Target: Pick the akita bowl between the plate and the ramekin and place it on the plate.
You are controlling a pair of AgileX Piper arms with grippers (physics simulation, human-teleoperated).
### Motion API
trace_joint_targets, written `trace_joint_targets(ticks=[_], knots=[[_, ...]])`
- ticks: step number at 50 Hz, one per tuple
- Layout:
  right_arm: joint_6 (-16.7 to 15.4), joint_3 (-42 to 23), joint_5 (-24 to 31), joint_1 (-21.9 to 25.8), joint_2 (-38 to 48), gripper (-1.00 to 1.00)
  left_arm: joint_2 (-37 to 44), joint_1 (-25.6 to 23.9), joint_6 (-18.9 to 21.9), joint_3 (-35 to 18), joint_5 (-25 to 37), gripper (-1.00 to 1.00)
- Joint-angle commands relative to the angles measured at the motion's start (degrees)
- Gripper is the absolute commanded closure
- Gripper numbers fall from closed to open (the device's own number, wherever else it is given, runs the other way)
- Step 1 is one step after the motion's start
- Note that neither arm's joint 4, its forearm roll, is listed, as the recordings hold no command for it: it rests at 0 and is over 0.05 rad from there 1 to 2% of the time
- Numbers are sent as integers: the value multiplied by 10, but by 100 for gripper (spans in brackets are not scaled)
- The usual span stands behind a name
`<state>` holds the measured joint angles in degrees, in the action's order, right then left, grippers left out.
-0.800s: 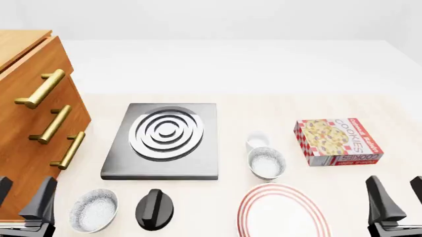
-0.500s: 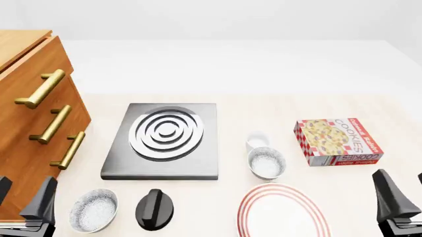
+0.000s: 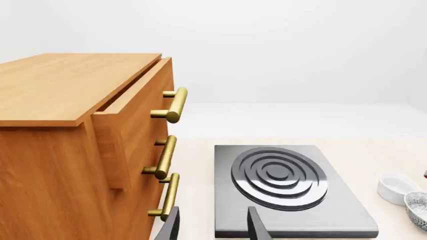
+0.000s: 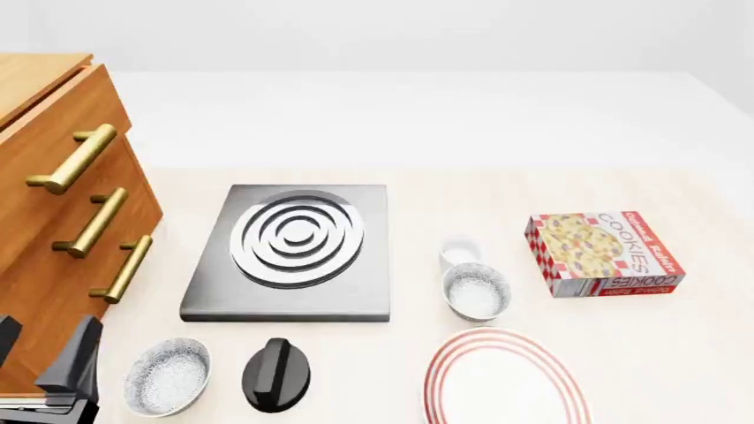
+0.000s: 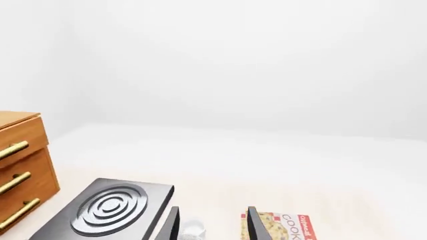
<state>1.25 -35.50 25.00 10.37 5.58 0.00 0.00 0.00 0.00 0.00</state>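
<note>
1. Two speckled bowls exist; the target bowl (image 4: 476, 291) sits between ramekin (image 4: 458, 253) and plate (image 4: 504, 378).
2. Right gripper (image 5: 211, 223), fingers apart and empty, should descend over its rim.
3. Avoid the cookie box (image 4: 605, 253).

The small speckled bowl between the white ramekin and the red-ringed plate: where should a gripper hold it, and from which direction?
Grip the thin light rim of the small speckled bowl, coming straight down from above. It sits upright and open. Choose the rim's right side: the tiny white ramekin crowds the far edge, and the large red-ringed white plate lies close in front.
</note>
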Motion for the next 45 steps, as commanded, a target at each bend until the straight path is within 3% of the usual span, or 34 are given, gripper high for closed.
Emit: trace_joint_targets(ticks=[1, 24, 26, 36, 39, 45], knots=[[-24, -126, 41, 28, 72, -100, 0, 0, 0, 0, 0, -100], [-47, -291, 88, 76, 252, -100, 0, 0, 0, 0, 0, -100], [-20, -310, 100, 87, 278, -100, 0, 0, 0, 0, 0, -100], [-9, -382, 140, 98, 338, -100, 0, 0, 0, 0, 0, -100], [20, -401, 160, 102, 365, -100, 0, 0, 0, 0, 0, -100], [16, -402, 174, 102, 382, -100, 0, 0, 0, 0, 0, -100]])
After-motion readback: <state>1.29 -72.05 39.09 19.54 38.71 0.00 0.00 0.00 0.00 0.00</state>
